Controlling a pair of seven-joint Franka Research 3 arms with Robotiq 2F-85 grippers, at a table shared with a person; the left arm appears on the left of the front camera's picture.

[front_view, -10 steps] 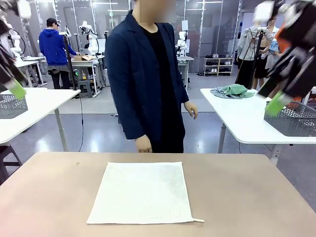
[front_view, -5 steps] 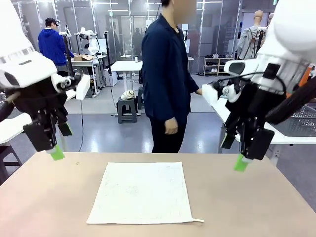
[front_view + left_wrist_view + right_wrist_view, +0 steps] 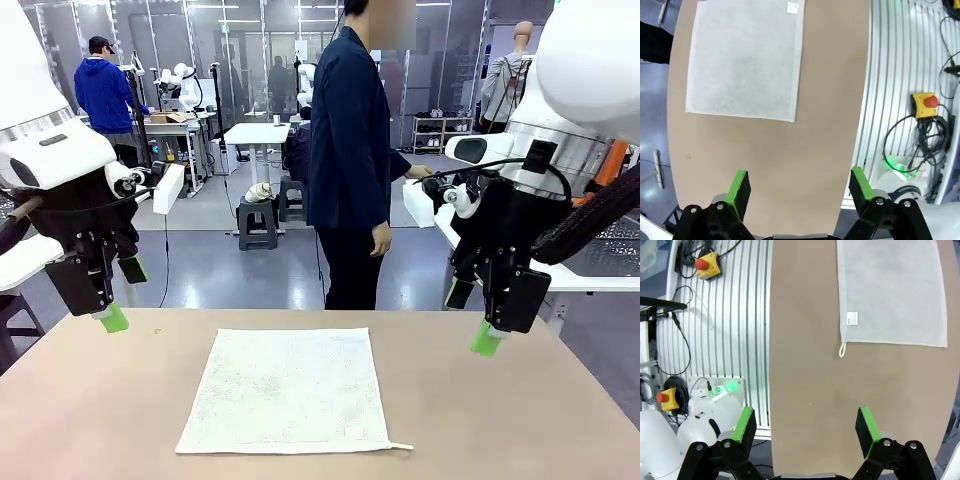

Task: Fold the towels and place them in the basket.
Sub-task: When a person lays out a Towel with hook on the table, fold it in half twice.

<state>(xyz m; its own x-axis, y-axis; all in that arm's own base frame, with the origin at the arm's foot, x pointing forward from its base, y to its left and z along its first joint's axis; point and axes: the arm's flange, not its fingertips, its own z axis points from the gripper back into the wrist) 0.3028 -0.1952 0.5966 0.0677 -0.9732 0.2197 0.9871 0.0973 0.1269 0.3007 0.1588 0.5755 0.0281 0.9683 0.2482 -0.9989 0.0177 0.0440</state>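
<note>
We held our left gripper [image 3: 122, 295] and right gripper [image 3: 472, 318], jaws open, above the surface [image 3: 500, 420], either side of the flat cream-white towel [image 3: 290, 385].

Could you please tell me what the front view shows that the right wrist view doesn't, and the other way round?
The front view gives the person standing beyond the table and the left gripper hanging above it. The right wrist view gives the white label on the towel and a red button on a yellow box beside the table. Both share the cream-white towel lying flat, and the right gripper with its jaws apart.
</note>
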